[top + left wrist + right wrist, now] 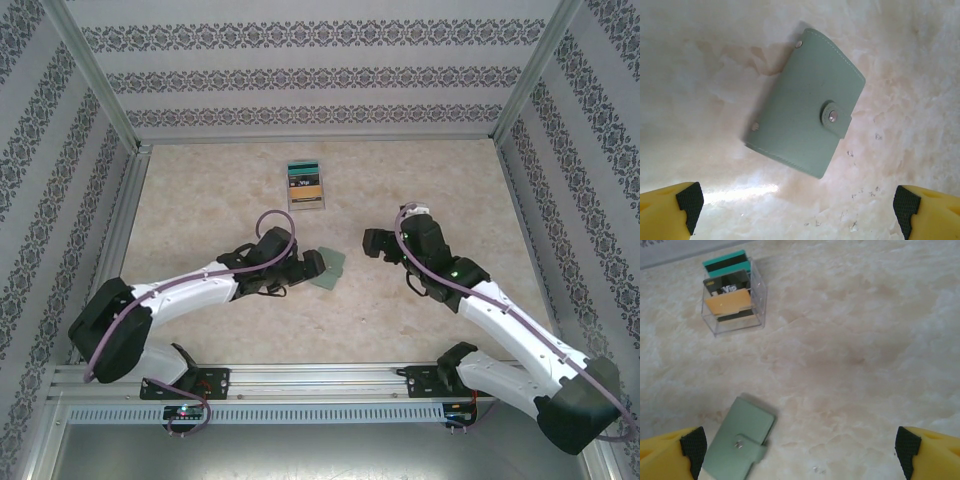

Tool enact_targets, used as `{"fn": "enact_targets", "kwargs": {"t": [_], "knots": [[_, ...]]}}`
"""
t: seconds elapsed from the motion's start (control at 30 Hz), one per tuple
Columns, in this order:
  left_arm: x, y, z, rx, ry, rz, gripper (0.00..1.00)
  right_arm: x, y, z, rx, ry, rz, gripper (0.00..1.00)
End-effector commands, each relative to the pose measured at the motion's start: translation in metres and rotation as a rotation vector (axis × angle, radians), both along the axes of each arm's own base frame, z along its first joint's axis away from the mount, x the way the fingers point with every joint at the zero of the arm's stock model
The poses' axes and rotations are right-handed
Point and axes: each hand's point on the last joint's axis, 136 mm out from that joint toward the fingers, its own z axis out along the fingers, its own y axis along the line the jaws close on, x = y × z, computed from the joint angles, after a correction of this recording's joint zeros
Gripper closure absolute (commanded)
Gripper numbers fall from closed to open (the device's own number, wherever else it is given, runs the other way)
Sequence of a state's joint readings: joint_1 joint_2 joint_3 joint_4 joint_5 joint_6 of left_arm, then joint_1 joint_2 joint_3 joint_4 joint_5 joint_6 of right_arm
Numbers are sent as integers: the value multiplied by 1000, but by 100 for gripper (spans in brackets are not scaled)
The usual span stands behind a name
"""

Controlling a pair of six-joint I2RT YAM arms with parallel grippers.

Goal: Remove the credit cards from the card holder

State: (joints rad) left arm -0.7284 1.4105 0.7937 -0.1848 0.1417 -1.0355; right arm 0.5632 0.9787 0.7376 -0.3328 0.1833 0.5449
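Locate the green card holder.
In the top view the closed card holder lies flat mid-table, just beyond the open left gripper, with the clear box farther back.

Both arms (185,290) are white with black joints (110,325), mauve cables (268,216), yellow fingers (662,212) and black pads (690,202).

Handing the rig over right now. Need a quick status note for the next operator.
Grippers: left gripper open, empty, close by the card holder; right gripper open, empty, farther off.
Things: card holder lies flat on the table, closed, tab snapped. Teal, dark and tan credit cards stand in a clear box farther back.
Done: those cards are outside the holder.
Left: cannot tell if any remain inside; open and check.
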Motion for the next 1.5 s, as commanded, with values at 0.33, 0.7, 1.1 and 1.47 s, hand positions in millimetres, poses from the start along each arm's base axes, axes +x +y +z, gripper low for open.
{"fn": "enact_targets", "kwargs": {"t": [0.33, 0.7, 1.1, 1.47], "knots": [[10, 93, 58, 286, -129, 87, 1, -11, 76, -72, -98, 332, 12, 17], [-6, 113, 54, 341, -96, 121, 0, 2, 119, -117, -252, 505, 51, 45], [-9, 110, 46, 322, -77, 116, 1, 1, 125, -148, -322, 593, 84, 54], [-7, 106, 44, 316, -73, 106, 1, -2, 122, -161, -354, 629, 92, 67]]}}
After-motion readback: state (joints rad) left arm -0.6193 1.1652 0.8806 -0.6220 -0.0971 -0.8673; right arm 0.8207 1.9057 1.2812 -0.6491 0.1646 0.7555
